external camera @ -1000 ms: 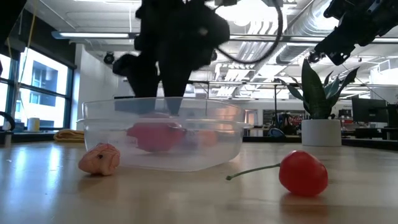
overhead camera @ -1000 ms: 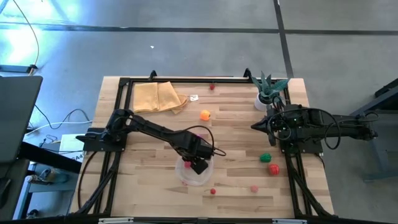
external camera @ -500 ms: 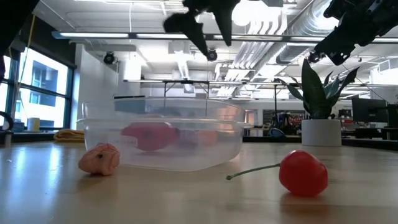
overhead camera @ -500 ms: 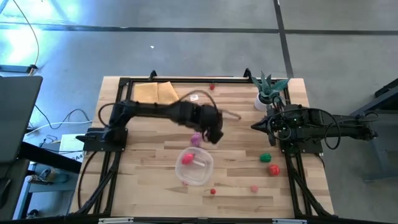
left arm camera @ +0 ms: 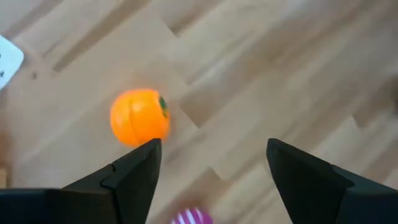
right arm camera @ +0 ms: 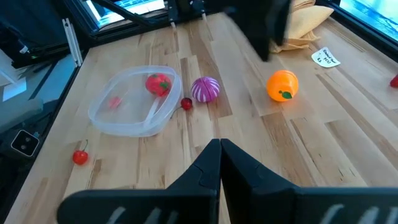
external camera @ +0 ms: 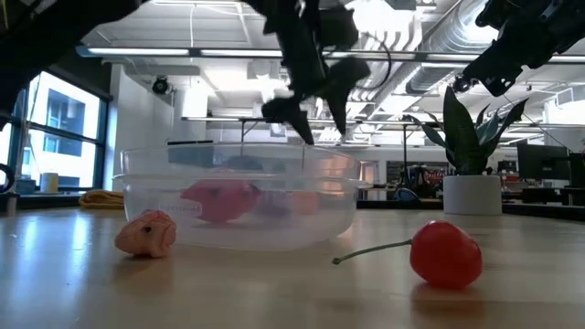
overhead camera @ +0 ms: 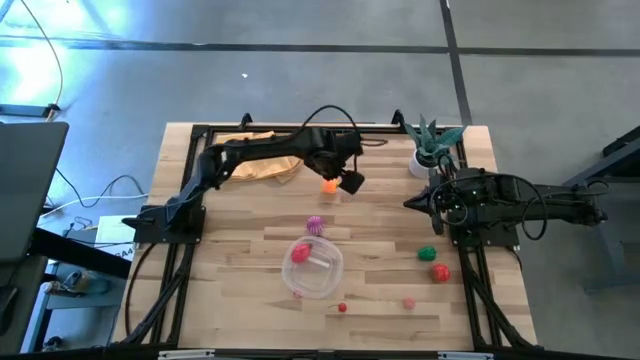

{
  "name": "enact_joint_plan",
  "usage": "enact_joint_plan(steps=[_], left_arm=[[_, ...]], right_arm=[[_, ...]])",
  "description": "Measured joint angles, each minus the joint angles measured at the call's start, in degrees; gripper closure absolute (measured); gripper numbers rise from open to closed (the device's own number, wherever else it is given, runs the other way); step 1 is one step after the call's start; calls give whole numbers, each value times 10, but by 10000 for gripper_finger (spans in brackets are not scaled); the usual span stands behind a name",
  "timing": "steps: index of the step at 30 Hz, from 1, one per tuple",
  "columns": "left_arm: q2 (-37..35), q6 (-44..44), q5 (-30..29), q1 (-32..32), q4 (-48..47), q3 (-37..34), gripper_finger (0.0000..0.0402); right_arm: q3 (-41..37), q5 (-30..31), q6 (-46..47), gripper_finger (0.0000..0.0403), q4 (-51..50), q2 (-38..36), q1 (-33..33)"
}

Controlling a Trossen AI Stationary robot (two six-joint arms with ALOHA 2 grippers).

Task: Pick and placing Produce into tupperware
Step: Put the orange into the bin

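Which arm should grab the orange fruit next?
Left. Its open gripper hovers right beside the orange fruit, while the right gripper, shut, waits by the table's right edge.

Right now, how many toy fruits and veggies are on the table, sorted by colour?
Red: 5
Pink: 2
Orange: 1
Green: 1
Magenta: 1
Total: 10
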Motion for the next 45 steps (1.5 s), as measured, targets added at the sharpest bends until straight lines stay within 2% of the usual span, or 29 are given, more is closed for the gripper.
enact_joint_plan(steps=[10,19,28,45], left_arm=[[27,0,-3,2,-25,-1,66],[37,0,-24,2,-23,0,5],[56,1,-28,10,-41,1,26],[92,28,-2,35,-39,0,27]], right_arm=[[0,0,0,402,0,0,0],[0,0,0,402,0,0,0],[0,0,0,402,0,0,0],[0,0,0,402,0,0,0]])
